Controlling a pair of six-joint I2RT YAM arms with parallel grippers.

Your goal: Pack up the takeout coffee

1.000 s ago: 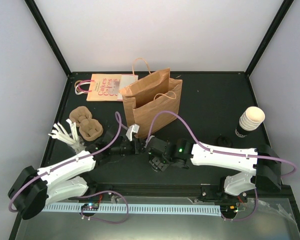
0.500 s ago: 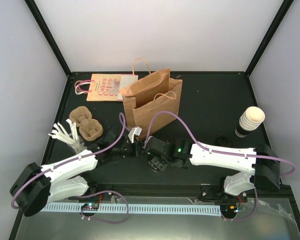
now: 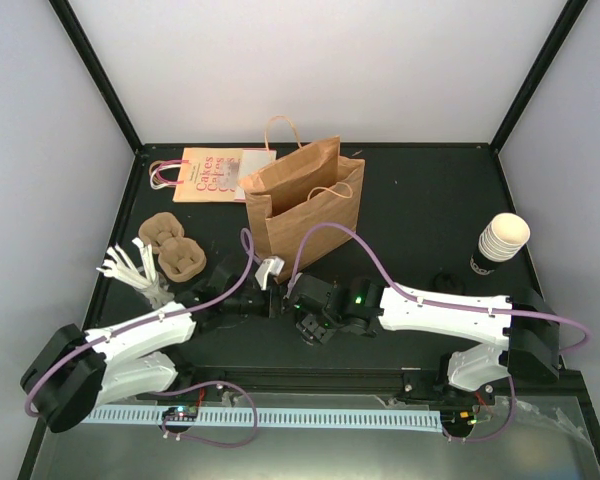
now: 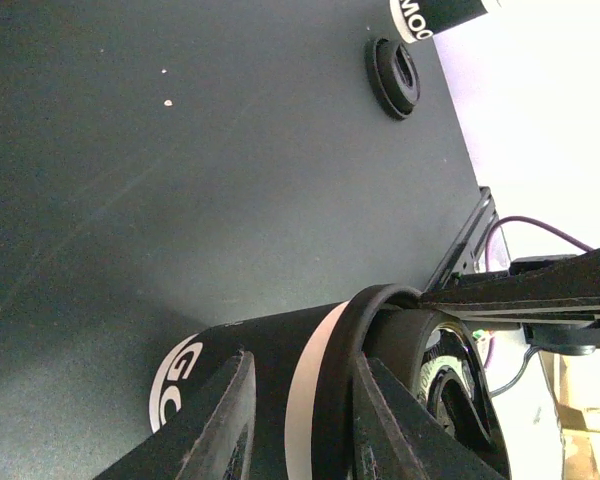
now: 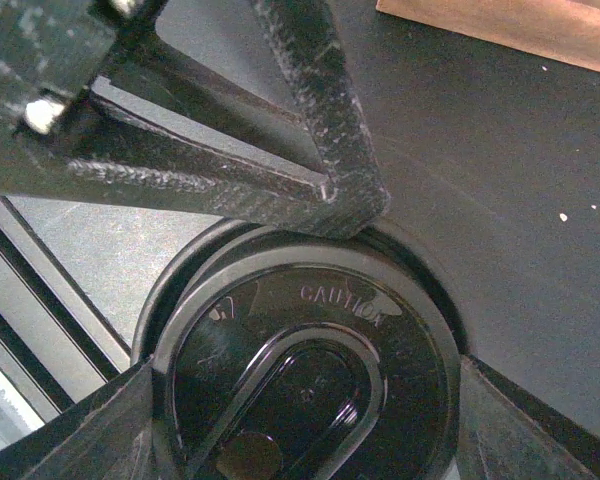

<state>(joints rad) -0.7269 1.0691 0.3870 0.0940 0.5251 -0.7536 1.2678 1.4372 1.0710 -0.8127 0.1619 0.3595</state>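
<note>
R end effector (image 5: pixel 310 405) gripped the coffee (image 4: pixel 248 342) by its lid rim, fingers touching both sides. L end effector (image 4: pixel 302 365) straddled its body; gripping or not, couldn't tell. Coffee was btwn the two over the surface (image 3: pixel 420 200), just in front of the bag (image 3: pixel 305 205), outside it.

White-walled black lab table (image 3: pixel 420 200)

Pale walls (image 3: pixel 310 60) around a black tabletop (image 3: pixel 420 200)
</note>
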